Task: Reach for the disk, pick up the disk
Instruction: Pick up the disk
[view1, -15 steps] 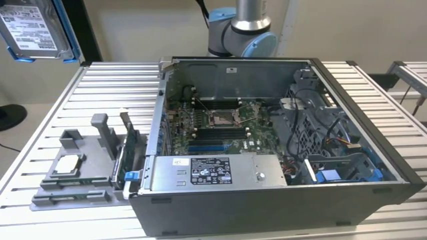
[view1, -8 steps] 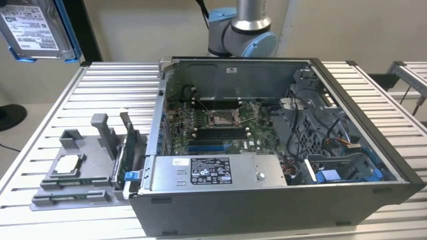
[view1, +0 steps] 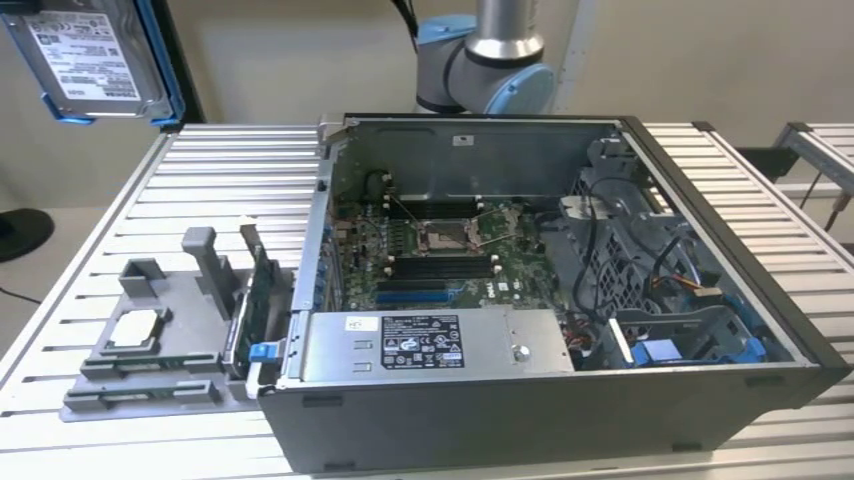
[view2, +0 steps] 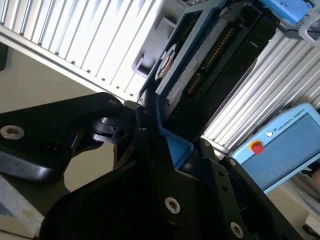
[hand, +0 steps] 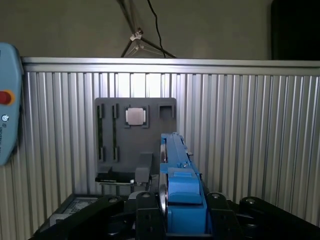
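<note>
Clamping disk (hand: 182, 192) edge-on; jaws partly cropped.

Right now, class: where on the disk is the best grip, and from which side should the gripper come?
Take the disk by the end of its blue frame, coming end-on and pinching its two flat faces, as the gripper does: it is thin, and those faces are parallel.
</note>
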